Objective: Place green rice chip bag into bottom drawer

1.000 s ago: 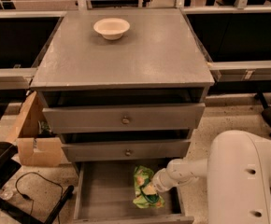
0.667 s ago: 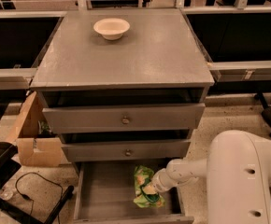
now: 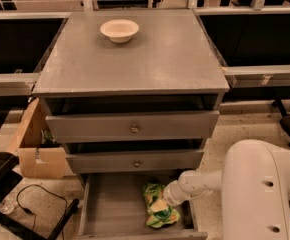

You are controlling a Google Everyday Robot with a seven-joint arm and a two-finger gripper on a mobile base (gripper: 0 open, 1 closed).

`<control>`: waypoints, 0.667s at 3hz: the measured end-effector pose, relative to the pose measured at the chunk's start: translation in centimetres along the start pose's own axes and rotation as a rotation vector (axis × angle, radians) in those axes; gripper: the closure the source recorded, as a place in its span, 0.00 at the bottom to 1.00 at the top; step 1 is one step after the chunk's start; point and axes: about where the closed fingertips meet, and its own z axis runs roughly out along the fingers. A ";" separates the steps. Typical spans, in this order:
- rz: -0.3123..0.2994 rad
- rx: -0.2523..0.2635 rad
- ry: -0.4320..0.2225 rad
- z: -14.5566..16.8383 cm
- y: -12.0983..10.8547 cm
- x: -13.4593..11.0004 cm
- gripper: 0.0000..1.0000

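Overhead view of the cabinet (image 3: pixel 135 64), as I see it from the operator's station. The gripper (image 3: pixel 161 204) is down inside the open bottom drawer (image 3: pixel 112 204), over the right half of its floor. It meets the bag (image 3: pixel 157 219) about midway along the bag's length. I cannot tell from this view how wide the tool stands, but it does not clamp the bag. The bag, bright green with yellow patches, lies on the plank floor right of centre, its long axis running back to front. Its upper end shows just beyond the gripper toward the cabinet, and its crumpled lower end lies near the drawer's front edge. The arm (image 3: pixel 195 181) enters from the right, over the drawer's right wall, and slopes down and leftward to the gripper. Its last white link is slim and rounded, and behind it the large white housing (image 3: pixel 260 194) fills the lower right corner. The bottom drawer is pulled well out, whereas the middle drawer (image 3: pixel 135 160) and the top drawer (image 3: pixel 132 125), each with one central knob, sit further in. A cream bowl (image 3: pixel 119 30) stands upright on the cabinet top, near its back edge and left of centre, well apart from the gripper. A cardboard box (image 3: pixel 37 154) stands just left of the cabinet, and a black cable (image 3: pixel 35 196) loops on the floor in front of it.
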 end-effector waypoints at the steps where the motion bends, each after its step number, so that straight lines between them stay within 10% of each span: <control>1: 0.000 0.000 0.000 0.0 0.0 0.0 0.00; 2: -0.012 0.005 -0.015 -0.8 0.8 0.0 0.00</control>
